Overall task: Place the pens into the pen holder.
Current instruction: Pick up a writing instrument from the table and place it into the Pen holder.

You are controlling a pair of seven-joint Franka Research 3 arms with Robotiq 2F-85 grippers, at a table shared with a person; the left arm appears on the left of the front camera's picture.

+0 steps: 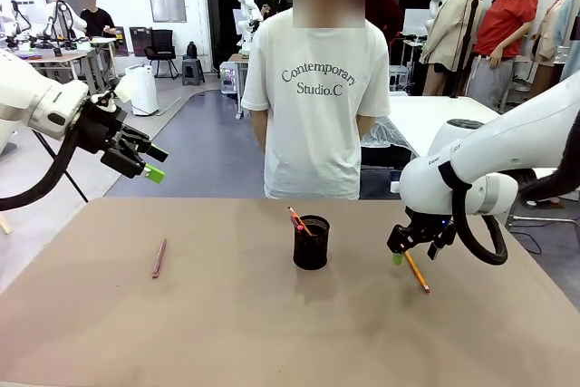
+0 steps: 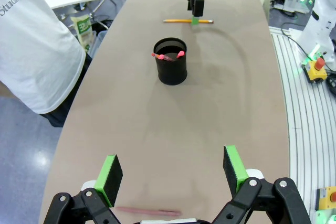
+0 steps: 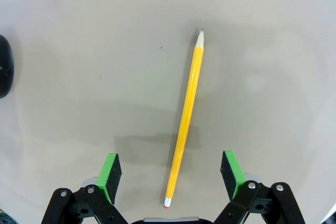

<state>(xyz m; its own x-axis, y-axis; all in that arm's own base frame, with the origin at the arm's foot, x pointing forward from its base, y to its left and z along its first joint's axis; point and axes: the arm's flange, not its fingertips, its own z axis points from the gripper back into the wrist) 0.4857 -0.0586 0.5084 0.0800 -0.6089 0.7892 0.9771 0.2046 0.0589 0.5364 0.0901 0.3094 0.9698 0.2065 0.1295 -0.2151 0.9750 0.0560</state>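
Front view. A brown table [image 1: 272, 324] carries the pen holder [image 1: 311, 242], a black mesh cup standing upright near the middle. Orange and pinkish-red pens stand in the cup, leaning, with their upper ends above the rim toward the robot's left. The pinkish-brown pen [image 1: 159, 258] lies flat on the table well to the left of the holder. The yellow-orange pencil [image 1: 417, 271] lies flat to the holder's right. The left pincer [image 1: 149, 162] hangs in the air above the table's left edge, jaws apart and empty. The right pincer [image 1: 399, 256] is low over the table at the pencil's far end, jaws also apart. A person [image 1: 315, 97] in a white shirt stands at the far side, behind the holder.

Left wrist view. The left pincer [image 2: 171, 163] has its green pads spread wide with nothing between them. The pinkish-brown pen [image 2: 148, 212] lies on the table below it, blurred. Farther off stand the pen holder [image 2: 171, 68] and, beyond it, the pencil [image 2: 187, 21] under the right pincer [image 2: 196, 14].

Right wrist view. The right pincer [image 3: 170, 169] straddles the pencil [image 3: 186, 119]. The pencil lies between the spread pads, touching neither, eraser end nearest the pincer and sharpened tip pointing away. The holder's edge [image 3: 4, 66] shows at the left border.
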